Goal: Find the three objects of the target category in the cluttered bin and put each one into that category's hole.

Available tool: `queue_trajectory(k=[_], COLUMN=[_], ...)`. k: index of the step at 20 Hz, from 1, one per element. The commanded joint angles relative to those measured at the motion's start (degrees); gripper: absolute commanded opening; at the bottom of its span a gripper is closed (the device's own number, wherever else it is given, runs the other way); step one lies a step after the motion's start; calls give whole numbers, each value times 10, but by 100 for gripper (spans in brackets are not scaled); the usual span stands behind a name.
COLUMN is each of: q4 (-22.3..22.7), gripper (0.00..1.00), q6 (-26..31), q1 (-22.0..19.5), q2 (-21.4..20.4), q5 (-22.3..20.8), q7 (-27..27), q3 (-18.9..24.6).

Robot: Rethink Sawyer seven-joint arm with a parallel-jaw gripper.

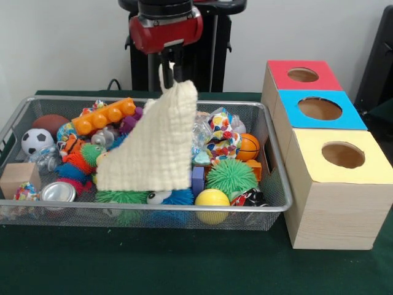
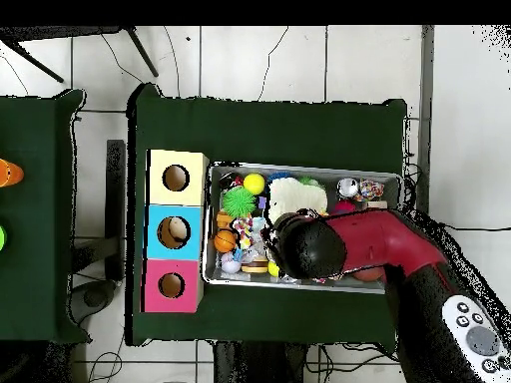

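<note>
The bin (image 1: 147, 208) is a silver wire-mesh basket full of small toys, and it also shows in the overhead view (image 2: 207, 224). My gripper (image 1: 167, 66) hangs over the bin's far middle, shut on the top corner of a cream knitted cloth (image 1: 153, 144). The cloth hangs down, its lower edge resting on the toys and hiding those behind it. Three wooden boxes stand beside the bin, each with a round hole on top: red (image 1: 303, 75), blue (image 1: 320, 109) and yellow (image 1: 343, 155). In the overhead view the black wrist covers the gripper, and the cloth (image 2: 296, 196) shows beyond it.
Around the cloth lie a yellow ball (image 1: 212, 198), a green spiky ball (image 1: 231, 175), a small basketball (image 1: 248, 146), a soccer ball (image 1: 37, 140), an orange brick (image 1: 104, 115), a wooden block (image 1: 18, 178) and a metal can (image 1: 58, 192). Green cloth covers the table.
</note>
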Motion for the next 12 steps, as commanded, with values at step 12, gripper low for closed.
queue_trajectory(k=[12], q4=[132], gripper=[0], q6=[-48], q1=[36], q2=[-60], q5=[94], q7=[51], q3=[45])
